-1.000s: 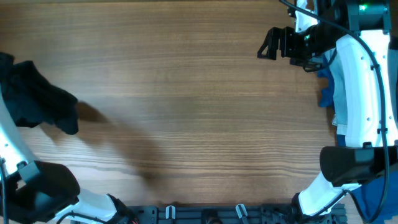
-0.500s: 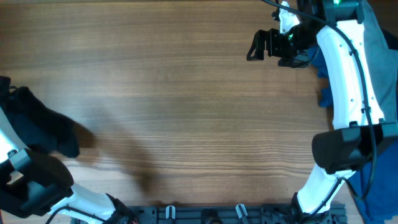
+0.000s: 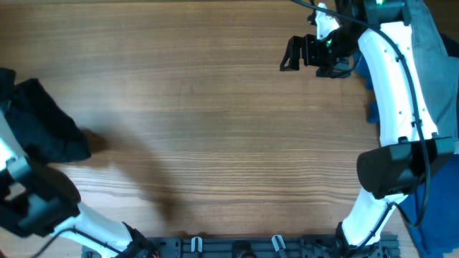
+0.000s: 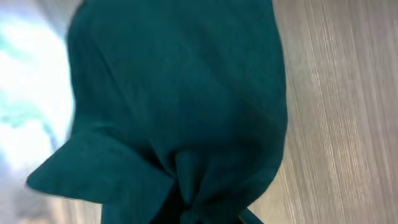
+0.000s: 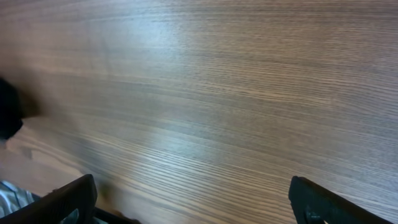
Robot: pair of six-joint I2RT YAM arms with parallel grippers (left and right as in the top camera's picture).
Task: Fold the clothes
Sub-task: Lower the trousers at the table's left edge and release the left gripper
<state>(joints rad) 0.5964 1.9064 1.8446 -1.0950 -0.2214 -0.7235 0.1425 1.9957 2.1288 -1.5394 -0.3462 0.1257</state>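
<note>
The clothes (image 3: 44, 125), a black soft garment, hang bunched at the table's left edge in the overhead view. In the left wrist view the fabric (image 4: 186, 93) fills most of the frame and gathers into folds at my left gripper (image 4: 205, 216), which is shut on it; the fingers are hidden by cloth. My right gripper (image 3: 289, 55) is open and empty over the far right of the table, far from the garment. Its two fingertips frame bare wood in the right wrist view (image 5: 189, 193), where the garment shows as a dark patch at the far left (image 5: 7, 115).
A royal blue cloth (image 3: 374, 107) and a light grey-blue garment (image 3: 432, 50) lie at the right edge behind the right arm. More blue fabric (image 3: 435, 222) sits at the bottom right corner. The wooden table (image 3: 215, 129) stretches between the arms.
My right gripper has moved left along the far side of the table. My left arm has shifted and the hanging black garment has swung slightly at the left edge.
</note>
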